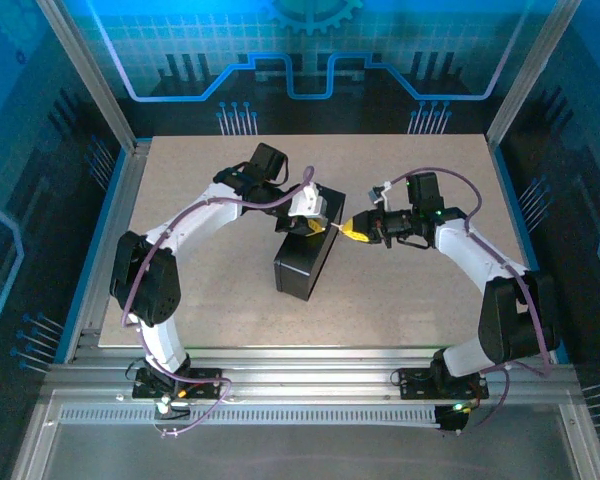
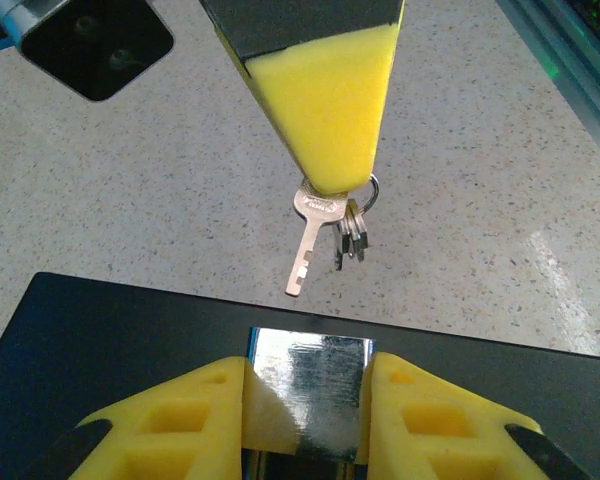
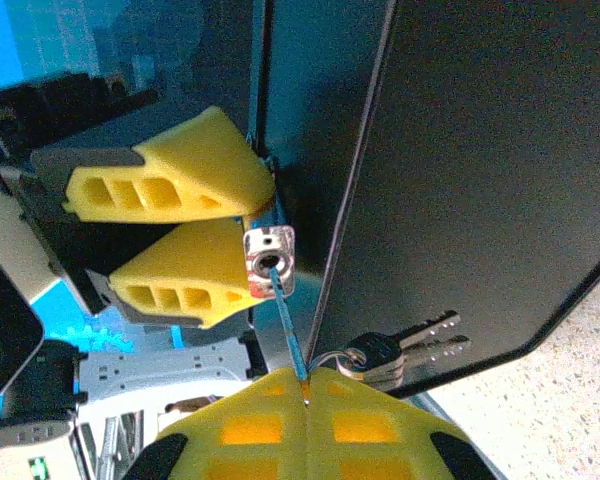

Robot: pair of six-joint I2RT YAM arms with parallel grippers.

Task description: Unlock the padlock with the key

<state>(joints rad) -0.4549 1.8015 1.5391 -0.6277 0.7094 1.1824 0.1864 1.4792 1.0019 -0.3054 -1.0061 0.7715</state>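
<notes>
My left gripper (image 2: 307,368) is shut on the padlock (image 2: 305,385), a small shiny metal block held just above the black box (image 2: 110,340). The padlock's keyhole face (image 3: 269,262) points toward my right gripper (image 3: 307,378), which is shut on the key (image 3: 290,330). The thin key's tip lies at the mouth of the keyhole in the right wrist view. In the left wrist view the key (image 2: 308,245) ends a little short of the padlock. In the top view the left gripper (image 1: 308,222) and the right gripper (image 1: 352,230) meet tip to tip by the middle of the box's right edge.
Spare keys (image 3: 405,350) hang on a ring beside the held key. The black box (image 1: 305,258) lies in the middle of the beige table (image 1: 210,310). Metal frame rails run along the table's left, right and near edges.
</notes>
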